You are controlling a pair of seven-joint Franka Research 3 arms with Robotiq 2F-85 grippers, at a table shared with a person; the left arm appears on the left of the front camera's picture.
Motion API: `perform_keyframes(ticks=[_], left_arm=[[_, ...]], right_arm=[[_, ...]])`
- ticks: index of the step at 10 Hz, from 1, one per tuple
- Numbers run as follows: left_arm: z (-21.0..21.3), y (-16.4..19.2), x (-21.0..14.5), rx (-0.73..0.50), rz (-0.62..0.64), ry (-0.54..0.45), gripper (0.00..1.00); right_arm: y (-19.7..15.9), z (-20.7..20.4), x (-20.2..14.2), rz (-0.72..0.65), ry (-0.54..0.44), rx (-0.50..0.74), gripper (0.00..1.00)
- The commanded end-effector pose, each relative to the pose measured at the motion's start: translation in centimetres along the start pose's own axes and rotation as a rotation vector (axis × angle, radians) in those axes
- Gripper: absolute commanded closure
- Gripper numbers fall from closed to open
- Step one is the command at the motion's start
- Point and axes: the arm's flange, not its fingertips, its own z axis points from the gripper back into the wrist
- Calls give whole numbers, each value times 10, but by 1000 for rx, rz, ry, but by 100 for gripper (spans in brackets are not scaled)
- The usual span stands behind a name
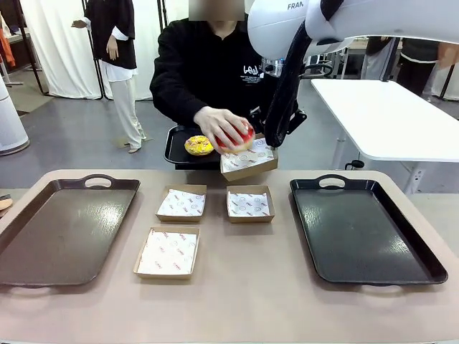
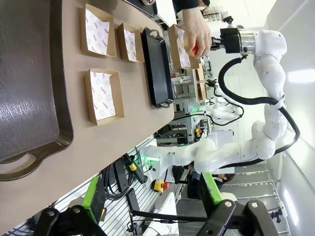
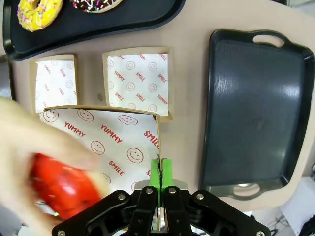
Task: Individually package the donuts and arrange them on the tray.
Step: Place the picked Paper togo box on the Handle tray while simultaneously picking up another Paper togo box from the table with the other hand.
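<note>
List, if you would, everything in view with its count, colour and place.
table: one, beige, under everything.
large trays: two, dark, table's left and right ends.
boxes: three, brown card with printed paper, between the trays.
held box: one, same kind, lifted at the far side.
small tray: one, black, far side.
red donut: one, glossy red, over the held box.
yellow donut: one, yellow, on the small tray.
sprinkled donut: one, dark, on the small tray.
person's hand: one, holding the red donut.
left gripper: one, black with green pads, open, empty.
right gripper: one, same colours, shut on the held box's rim.
</note>
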Motion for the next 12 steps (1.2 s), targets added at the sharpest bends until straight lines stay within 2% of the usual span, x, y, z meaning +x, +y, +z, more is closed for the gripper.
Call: perform_keyframes(ticks=[1, 12], left_arm=[[2, -1, 0, -18, -10, -8, 0], [2, -1, 0, -18, -10, -8, 0]], right_arm=[[-3, -3, -7, -16, -3, -4, 100], [-3, -3, -7, -16, -3, -4, 100]])
